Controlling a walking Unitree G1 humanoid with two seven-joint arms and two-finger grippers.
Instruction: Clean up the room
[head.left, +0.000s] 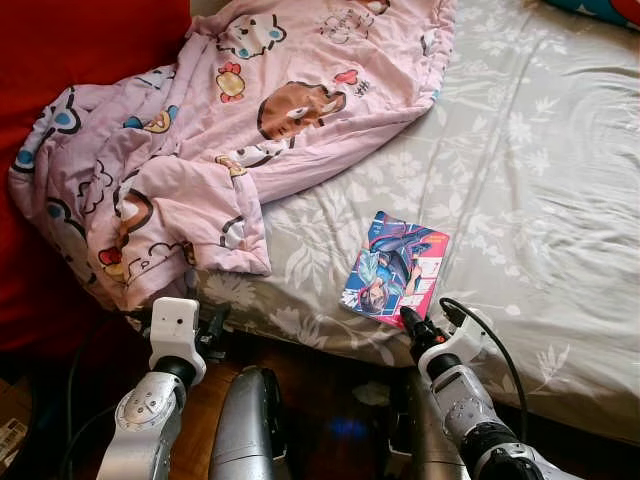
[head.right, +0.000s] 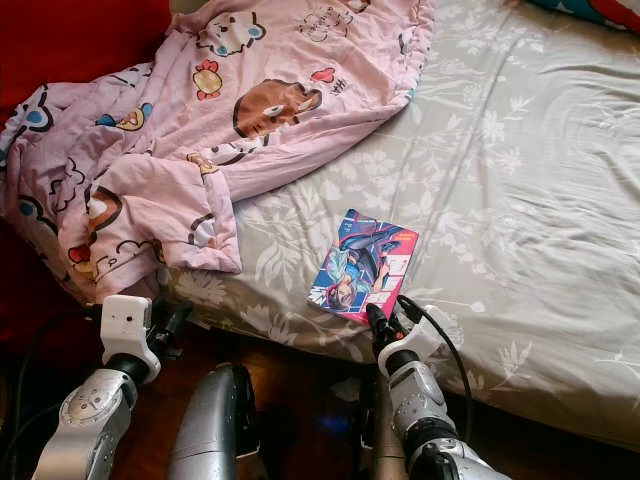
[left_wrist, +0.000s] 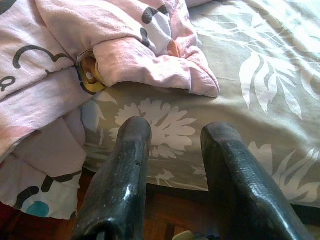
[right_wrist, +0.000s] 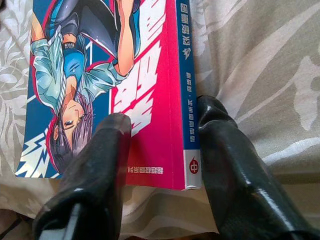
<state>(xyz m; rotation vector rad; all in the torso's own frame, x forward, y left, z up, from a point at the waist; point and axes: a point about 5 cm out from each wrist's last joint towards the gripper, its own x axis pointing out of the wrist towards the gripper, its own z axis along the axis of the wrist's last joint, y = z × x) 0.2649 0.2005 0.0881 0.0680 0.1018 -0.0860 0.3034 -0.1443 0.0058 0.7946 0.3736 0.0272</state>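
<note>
A comic book (head.left: 395, 268) with a pink and blue cover lies flat near the front edge of the bed. My right gripper (right_wrist: 162, 117) is open at the book's near corner. One finger (right_wrist: 107, 145) rests over the cover (right_wrist: 100, 65) and the other lies on the sheet beside the spine. A crumpled pink cartoon blanket (head.left: 200, 130) covers the bed's left part and hangs over its edge. My left gripper (left_wrist: 175, 130) is open and holds nothing, low at the bed's edge just below the blanket's folded corner (left_wrist: 150, 60).
The bed has a grey sheet (head.left: 520, 180) with a white leaf pattern, bare to the right of the book. Red fabric (head.left: 80, 40) rises at the far left. Dark wooden floor (head.left: 320, 390) lies beneath the bed edge. A teal pillow corner (head.left: 600, 8) peeks in at the top right.
</note>
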